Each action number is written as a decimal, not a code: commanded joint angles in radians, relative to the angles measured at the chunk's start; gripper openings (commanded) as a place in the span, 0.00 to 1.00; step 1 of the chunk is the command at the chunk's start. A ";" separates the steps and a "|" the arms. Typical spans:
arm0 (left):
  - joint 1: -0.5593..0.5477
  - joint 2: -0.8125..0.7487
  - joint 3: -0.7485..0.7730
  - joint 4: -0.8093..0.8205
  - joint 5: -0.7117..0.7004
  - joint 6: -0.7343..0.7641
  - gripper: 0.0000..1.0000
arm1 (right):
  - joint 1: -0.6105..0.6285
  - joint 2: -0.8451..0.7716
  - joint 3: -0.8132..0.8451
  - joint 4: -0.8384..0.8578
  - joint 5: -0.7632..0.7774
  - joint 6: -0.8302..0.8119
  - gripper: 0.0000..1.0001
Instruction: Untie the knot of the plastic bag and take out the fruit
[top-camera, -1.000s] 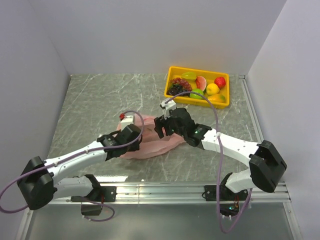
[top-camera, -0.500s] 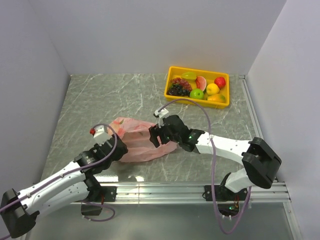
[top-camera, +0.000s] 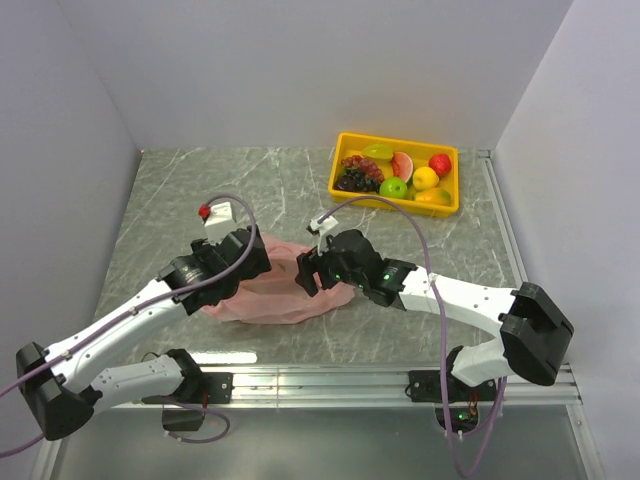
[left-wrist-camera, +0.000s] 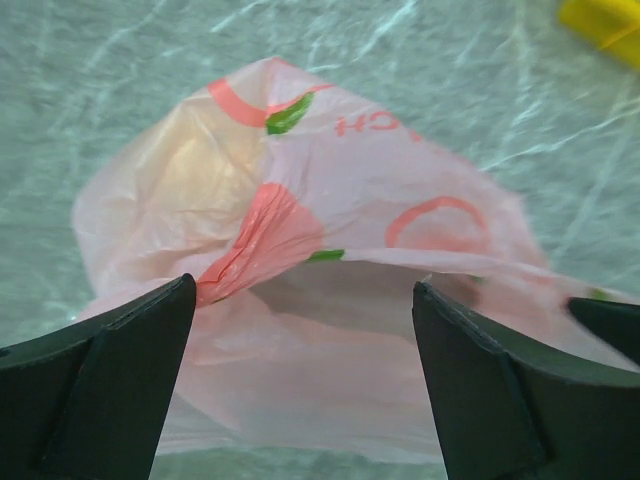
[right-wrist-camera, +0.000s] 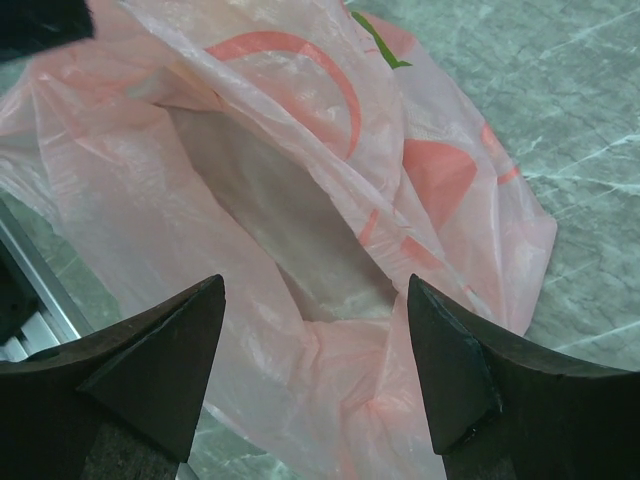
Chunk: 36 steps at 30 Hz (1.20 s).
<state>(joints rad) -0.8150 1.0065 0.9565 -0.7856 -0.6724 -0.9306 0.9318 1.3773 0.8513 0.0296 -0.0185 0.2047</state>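
**Slack plastic bag (top-camera: 270, 300) on the table (top-camera: 180, 190)**

The left gripper (left-wrist-camera: 300, 300) and right gripper (right-wrist-camera: 315, 290) hung at its gaping mouth, jaws spread wide, gripping nothing. The fruit (top-camera: 425, 178) sat well apart in the yellow tray (top-camera: 395, 206).

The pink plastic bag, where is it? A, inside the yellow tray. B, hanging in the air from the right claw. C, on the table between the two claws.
C: the plastic bag lies on the table, with the left claw and right claw both open on either side of it.
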 joint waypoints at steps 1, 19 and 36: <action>0.026 0.032 0.002 -0.020 -0.033 0.156 0.95 | 0.004 -0.018 0.022 0.036 -0.026 0.019 0.80; 0.208 0.167 -0.078 0.241 0.186 0.489 0.99 | 0.006 0.005 -0.034 0.096 -0.070 0.045 0.80; 0.408 0.314 -0.085 0.347 0.287 0.546 0.62 | 0.006 0.017 -0.064 0.131 -0.066 0.053 0.79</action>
<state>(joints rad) -0.4168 1.3121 0.8585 -0.4747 -0.4152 -0.4126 0.9318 1.3849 0.7925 0.1085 -0.0803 0.2462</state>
